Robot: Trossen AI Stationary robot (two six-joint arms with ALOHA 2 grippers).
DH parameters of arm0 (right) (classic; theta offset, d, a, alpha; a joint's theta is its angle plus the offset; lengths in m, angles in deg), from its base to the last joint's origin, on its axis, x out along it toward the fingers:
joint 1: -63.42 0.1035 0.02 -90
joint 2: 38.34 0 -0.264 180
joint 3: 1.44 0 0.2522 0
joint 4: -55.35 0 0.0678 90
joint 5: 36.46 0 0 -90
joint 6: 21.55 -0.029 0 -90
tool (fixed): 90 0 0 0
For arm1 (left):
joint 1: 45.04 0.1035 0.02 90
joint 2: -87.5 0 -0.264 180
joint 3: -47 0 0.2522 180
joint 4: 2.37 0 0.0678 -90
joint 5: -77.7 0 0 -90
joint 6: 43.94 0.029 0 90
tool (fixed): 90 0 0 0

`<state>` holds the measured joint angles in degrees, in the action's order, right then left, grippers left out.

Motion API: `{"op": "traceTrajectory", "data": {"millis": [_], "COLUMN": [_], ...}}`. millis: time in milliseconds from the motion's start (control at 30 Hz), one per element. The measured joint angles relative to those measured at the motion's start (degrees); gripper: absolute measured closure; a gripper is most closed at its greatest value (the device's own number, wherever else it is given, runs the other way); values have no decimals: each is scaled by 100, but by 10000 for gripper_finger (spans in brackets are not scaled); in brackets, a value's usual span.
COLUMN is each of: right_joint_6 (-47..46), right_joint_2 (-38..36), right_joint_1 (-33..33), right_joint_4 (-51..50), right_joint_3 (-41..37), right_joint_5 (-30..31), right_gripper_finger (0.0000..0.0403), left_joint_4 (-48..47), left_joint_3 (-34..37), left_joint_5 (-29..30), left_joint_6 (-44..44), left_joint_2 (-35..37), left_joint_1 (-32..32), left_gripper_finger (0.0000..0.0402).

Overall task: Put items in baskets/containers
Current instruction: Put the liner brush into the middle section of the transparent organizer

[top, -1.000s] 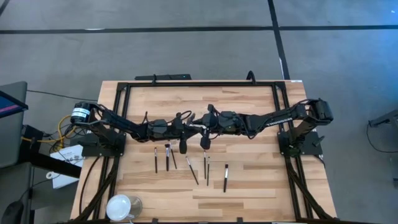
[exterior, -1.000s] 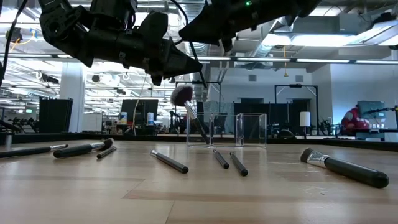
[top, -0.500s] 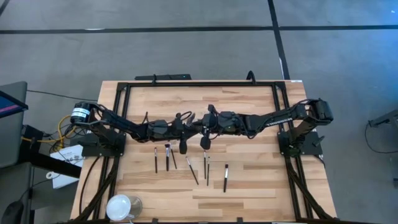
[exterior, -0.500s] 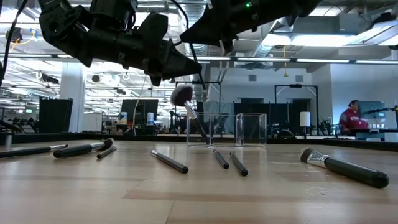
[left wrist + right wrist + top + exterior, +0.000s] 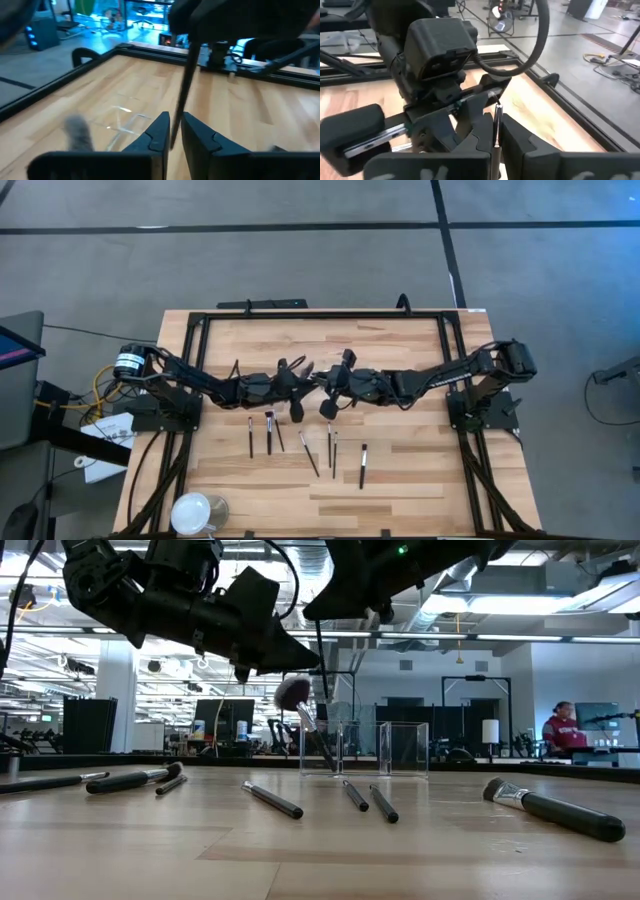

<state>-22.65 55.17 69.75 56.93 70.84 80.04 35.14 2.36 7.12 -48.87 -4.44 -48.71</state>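
1. Broadly, we found both arms meeting over the middle of the bench [image 5: 400,480], above the clear tray [image 5: 400,748] at its far side, so the step in hand looked like lowering one brush into that tray.
2. We saw the right hand [image 5: 495,117] clenched on a slim brush [image 5: 184,85], which hung nearly upright.
3. We judged the left hand [image 5: 174,122] loose around the same handle lower down. Only one hand should carry it, so one had to draw clear before any descent.
4. We noted a fluffy brush [image 5: 293,692] leaning in the tray. The slim one should go down beside it, not onto its head.
5. We counted loose brushes [image 5: 362,464] lying nearer the front, well apart from the tray. The drop should be low and gentle, lest the thin plastic shift.
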Motion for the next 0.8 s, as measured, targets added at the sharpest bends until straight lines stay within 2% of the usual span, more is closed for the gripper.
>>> {"op": "traceTrajectory", "data": {"millis": [200, 367, 433, 633, 800], "right_joint_6": [-2, -2, -74, -951, -1100], "right_joint_2": [0, 0, 0, 22, 50], "right_joint_1": [-4, -21, -79, -375, -533], "right_joint_4": [-283, -640, -802, -1280, -1261], "right_joint_3": [-2, -2, -2, -21, -262], "right_joint_5": [395, 1629, 1931, 1805, 1569], "right_gripper_finger": [397, 397, 397, 388, 386], "left_joint_4": [-12, -10, -11, -12, -14], "left_joint_3": [0, 0, 0, 0, 0], "left_joint_5": [348, 597, 583, 557, 95], "left_joint_6": [13, 14, 13, -11, -199], "left_joint_2": [0, 0, 0, 0, 2], "left_joint_1": [1, 10, 3, -45, -207], "left_gripper_finger": [327, 311, 309, 309, 309]}}
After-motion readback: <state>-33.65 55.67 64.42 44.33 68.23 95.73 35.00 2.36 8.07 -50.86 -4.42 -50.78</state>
